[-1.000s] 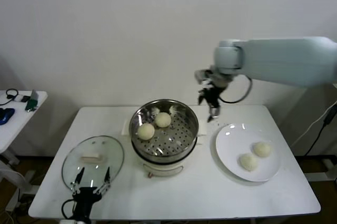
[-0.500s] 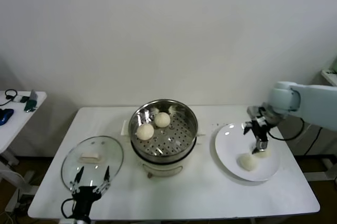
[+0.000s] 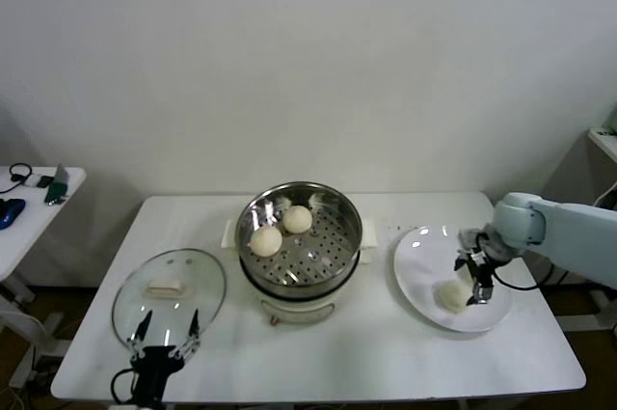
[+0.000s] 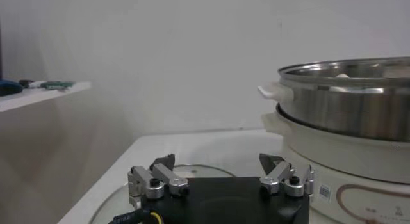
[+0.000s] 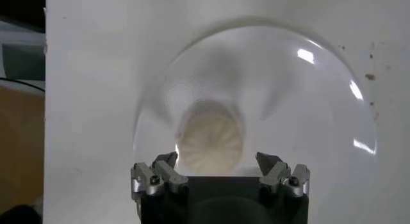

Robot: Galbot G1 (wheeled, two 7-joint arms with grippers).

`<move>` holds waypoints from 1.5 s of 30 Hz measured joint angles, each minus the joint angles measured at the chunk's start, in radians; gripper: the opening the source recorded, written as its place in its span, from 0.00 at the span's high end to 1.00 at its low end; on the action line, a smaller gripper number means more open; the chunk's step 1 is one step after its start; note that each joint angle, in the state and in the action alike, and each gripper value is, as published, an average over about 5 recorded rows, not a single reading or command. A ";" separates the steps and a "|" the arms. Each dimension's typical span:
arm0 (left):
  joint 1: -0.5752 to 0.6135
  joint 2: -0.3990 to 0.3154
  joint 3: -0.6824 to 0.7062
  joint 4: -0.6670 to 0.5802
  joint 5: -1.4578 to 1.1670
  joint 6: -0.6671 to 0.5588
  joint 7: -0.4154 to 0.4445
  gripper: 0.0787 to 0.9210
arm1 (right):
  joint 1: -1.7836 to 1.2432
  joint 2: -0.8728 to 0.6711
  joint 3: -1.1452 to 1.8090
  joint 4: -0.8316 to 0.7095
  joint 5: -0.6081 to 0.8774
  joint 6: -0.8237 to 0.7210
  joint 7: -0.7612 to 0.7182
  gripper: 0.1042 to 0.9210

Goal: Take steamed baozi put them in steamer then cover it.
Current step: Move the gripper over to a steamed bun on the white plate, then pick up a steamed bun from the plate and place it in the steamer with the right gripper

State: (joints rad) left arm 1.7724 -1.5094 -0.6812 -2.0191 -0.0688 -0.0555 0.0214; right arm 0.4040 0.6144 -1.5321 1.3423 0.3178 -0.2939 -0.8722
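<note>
Right gripper (image 3: 477, 280) open over plate (image 3: 415, 285); one baozi (image 3: 448, 295) visible; two baozi (image 3: 266, 239) in steamer (image 3: 342, 246)

You are facing a plain white wall (image 3: 308, 53) that fills the upper half of the head view, evenly lit, with no strong shadows. In front of it stands a white rectangular tabletop (image 3: 386, 352), its far edge close to the wall. To your left, a smaller white side table (image 3: 29, 222) sits apart from the main one, carrying a few small dark objects (image 3: 12, 207) and some cables; they are too small to identify. Below the tabletop edges you can see strips of brown floor (image 3: 24, 333). At the far right edge, part of a pale shelf (image 3: 605, 140) shows.
</note>
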 measured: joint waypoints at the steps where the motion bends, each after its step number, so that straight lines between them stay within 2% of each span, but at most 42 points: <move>1: 0.001 0.000 0.000 0.000 0.000 0.000 0.000 0.12 | -0.012 0.002 0.009 -0.003 -0.003 -0.001 0.001 0.12; 7: 0.008 0.001 0.000 -0.003 0.001 -0.001 0.000 0.12 | -0.061 0.015 0.046 -0.022 -0.021 -0.006 0.007 0.13; 17: 0.011 0.002 0.004 -0.009 0.005 -0.001 -0.001 0.12 | -0.085 0.027 0.069 -0.040 -0.048 0.001 0.005 0.25; 25: 0.013 0.000 0.003 -0.010 0.007 -0.001 -0.003 0.12 | -0.027 0.041 0.040 -0.029 -0.073 0.038 -0.022 0.28; 36: 0.018 -0.009 0.003 -0.017 0.024 0.000 -0.003 0.12 | 0.343 0.141 -0.106 0.036 -0.027 0.230 -0.104 0.28; 45: 0.010 -0.011 -0.001 -0.016 0.030 -0.001 -0.003 0.12 | 0.570 0.301 -0.069 0.160 -0.011 0.386 -0.131 0.28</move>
State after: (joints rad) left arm 1.7828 -1.5200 -0.6823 -2.0351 -0.0391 -0.0562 0.0181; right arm 0.9743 0.9152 -1.6014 1.5027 0.3068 0.0917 -1.0034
